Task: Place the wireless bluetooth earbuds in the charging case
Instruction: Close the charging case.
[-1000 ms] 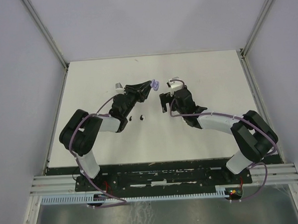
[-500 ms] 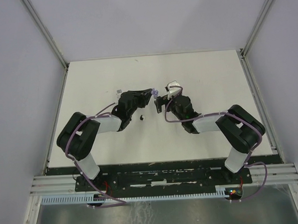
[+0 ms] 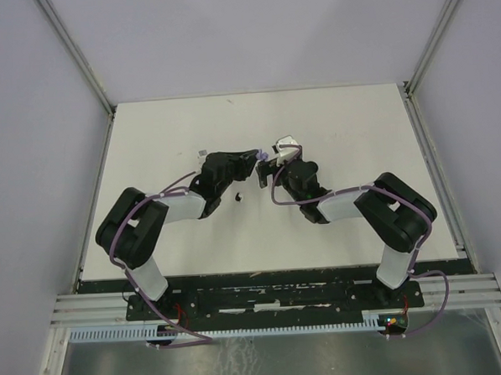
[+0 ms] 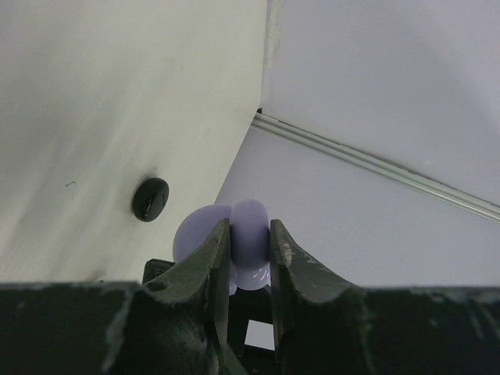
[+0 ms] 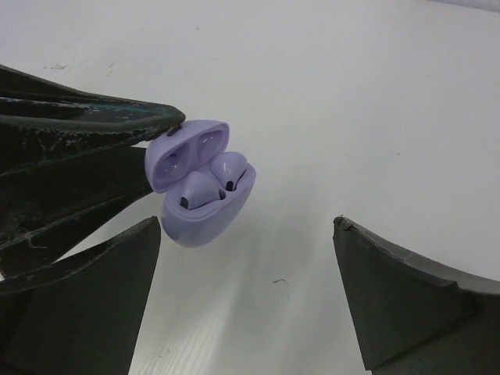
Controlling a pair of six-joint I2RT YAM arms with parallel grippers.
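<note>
My left gripper [image 3: 255,159] is shut on the lilac charging case [image 3: 262,156] and holds it above the table. In the right wrist view the case [image 5: 205,211] hangs open, lid tipped back. Two lilac earbuds [image 5: 197,190] sit in its wells. The left gripper's fingers [image 5: 94,125] pinch the case from the left. In the left wrist view the case [image 4: 248,242] is clamped between the pads. My right gripper [image 5: 247,223] is open and empty, just short of the case, also in the top view [image 3: 268,167].
A tiny black piece and a white piece [image 3: 238,196] lie on the white table [image 3: 356,123] below the left gripper. A round black disc [image 4: 150,198] lies on the table ahead of it. A small grey-white camera sits on the left wrist.
The left gripper carried the lilac case slightly toward the near side. The right gripper swung left and closed in on the case, jaws still open.
</note>
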